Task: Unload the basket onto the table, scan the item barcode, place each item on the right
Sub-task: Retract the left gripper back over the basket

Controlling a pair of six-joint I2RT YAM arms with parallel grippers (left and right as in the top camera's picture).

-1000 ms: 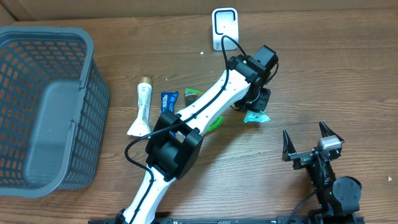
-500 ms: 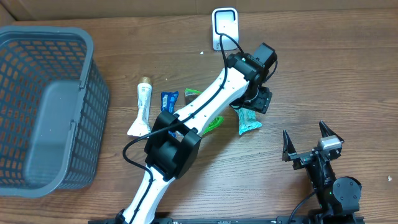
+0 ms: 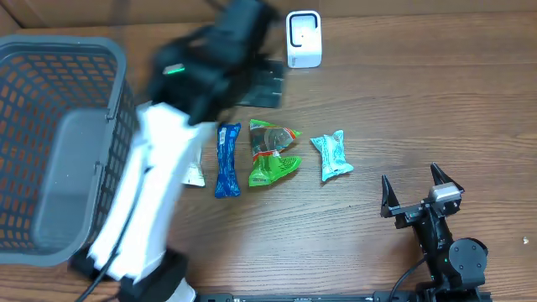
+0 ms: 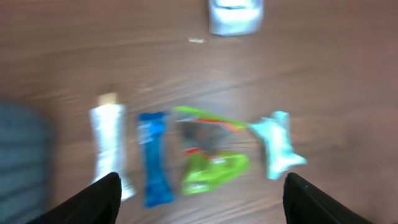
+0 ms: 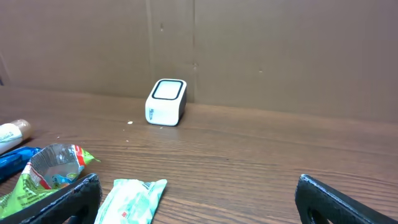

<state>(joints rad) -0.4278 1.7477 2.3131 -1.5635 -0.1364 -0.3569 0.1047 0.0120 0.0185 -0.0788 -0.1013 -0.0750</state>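
Note:
A teal packet (image 3: 331, 156) lies flat on the wooden table, right of a green packet (image 3: 273, 152), a blue packet (image 3: 226, 159) and a white tube (image 3: 195, 174) half hidden under my left arm. The white scanner (image 3: 303, 38) stands at the back. My left gripper (image 3: 268, 82) is blurred, high over the table behind the row of items, open and holding nothing. In the left wrist view the teal packet (image 4: 278, 144) and scanner (image 4: 235, 15) sit far below its open jaws (image 4: 202, 202). My right gripper (image 3: 413, 189) stands open at the front right, with the teal packet (image 5: 130, 199) beside its left finger (image 5: 68, 199).
A large grey mesh basket (image 3: 50, 143) fills the left side, and my left arm reaches along its right wall. A cardboard wall runs behind the scanner (image 5: 166, 101). Bare wood (image 3: 419, 101) lies right of the items.
My left gripper opened and let go of the teal packet, which now lies on the table. The left arm swung up and away to the left, uncovering the row of items. The right arm stayed still.

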